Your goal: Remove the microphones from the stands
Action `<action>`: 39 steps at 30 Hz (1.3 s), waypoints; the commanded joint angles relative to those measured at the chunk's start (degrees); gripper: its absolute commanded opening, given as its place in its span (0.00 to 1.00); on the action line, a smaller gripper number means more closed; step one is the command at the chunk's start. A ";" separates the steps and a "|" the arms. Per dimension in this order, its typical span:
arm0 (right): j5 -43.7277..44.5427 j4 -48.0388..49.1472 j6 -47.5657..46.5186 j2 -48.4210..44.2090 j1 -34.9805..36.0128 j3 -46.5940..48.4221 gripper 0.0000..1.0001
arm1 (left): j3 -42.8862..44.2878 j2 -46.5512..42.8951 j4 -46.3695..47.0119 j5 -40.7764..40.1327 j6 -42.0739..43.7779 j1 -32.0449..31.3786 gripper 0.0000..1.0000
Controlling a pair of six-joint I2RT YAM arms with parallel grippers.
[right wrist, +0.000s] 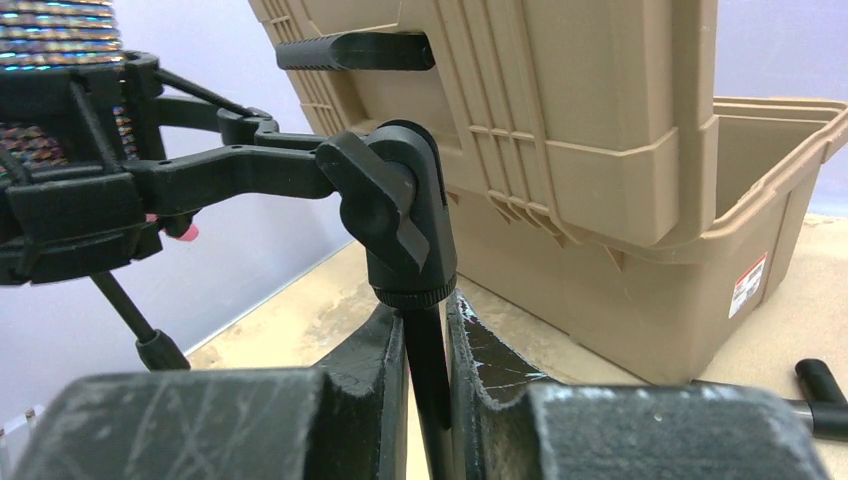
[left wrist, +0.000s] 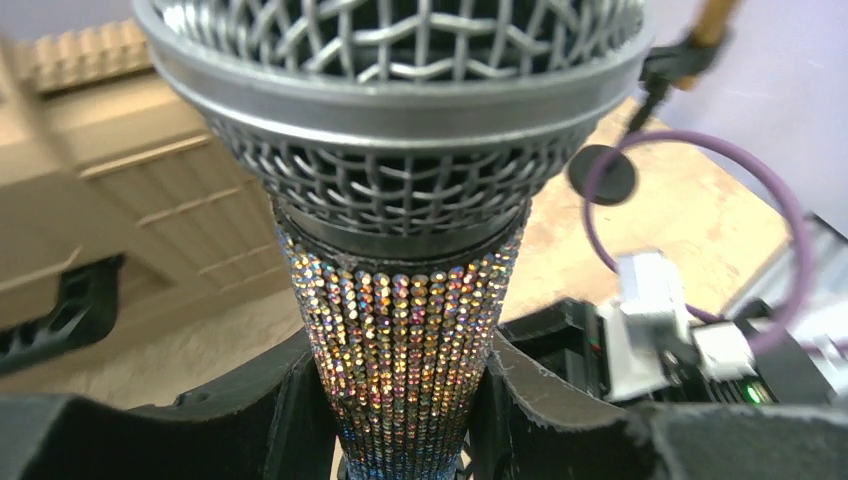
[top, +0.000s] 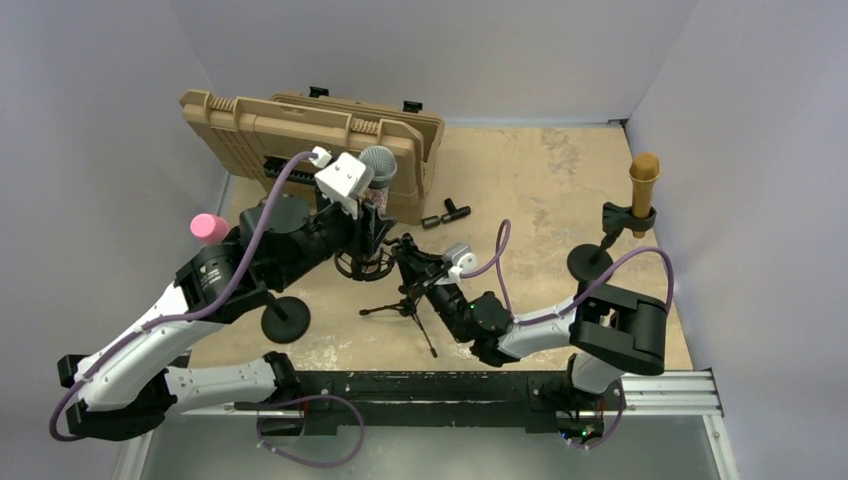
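The microphone (left wrist: 400,330) has a silver mesh head (top: 378,165) and a sequined body. My left gripper (left wrist: 400,410) is shut on that body just below the head, one finger (left wrist: 250,410) on each side. In the right wrist view the sequined body (right wrist: 55,30) still passes down through the black shock mount (right wrist: 70,190) of the small tripod stand (top: 400,300). My right gripper (right wrist: 425,345) is shut on the stand's thin pole (right wrist: 428,370), right under its swivel joint (right wrist: 400,215). In the top view the right gripper (top: 415,272) sits beside the mount, and the left gripper (top: 372,203) sits above it.
An open tan case (top: 320,140) stands at the back, close behind the microphone. A gold microphone (top: 644,185) stands on its own stand at the right, a pink one (top: 208,226) at the left with a round base (top: 285,322). Small black parts (top: 447,214) lie near the case.
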 commanded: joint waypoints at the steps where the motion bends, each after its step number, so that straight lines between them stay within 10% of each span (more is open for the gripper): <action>1: 5.35 -6.63 4.92 1.89 0.44 -1.62 0.00 | -5.23 -7.39 17.80 29.02 9.07 -0.37 0.00; 9: 4.29 -6.39 4.28 1.99 0.44 -1.39 0.00 | -4.18 -7.71 15.65 40.85 16.49 -0.36 0.00; 12: 4.66 -7.29 4.26 1.87 0.48 -0.92 0.00 | -0.97 -5.31 13.45 28.43 12.11 -0.37 0.00; 16: 5.74 -7.69 4.81 1.77 0.44 -0.82 0.00 | 4.82 -1.95 5.12 -7.31 -3.54 -0.37 0.00; 20: 6.66 -8.71 4.94 1.64 0.44 -0.34 0.00 | 3.60 -2.46 6.45 -11.32 -5.84 -0.37 0.00; 27: 6.68 -8.82 5.23 1.32 0.44 -0.41 0.00 | -3.49 -9.15 17.70 3.94 -5.56 -0.37 0.00; 34: 6.86 -8.90 5.22 0.69 0.39 -0.47 0.00 | -10.46 -16.18 25.56 36.55 8.71 -0.37 0.00; 39: 7.34 -9.36 5.18 0.41 0.44 -0.21 0.00 | -6.93 -13.39 20.54 34.78 10.39 -0.37 0.00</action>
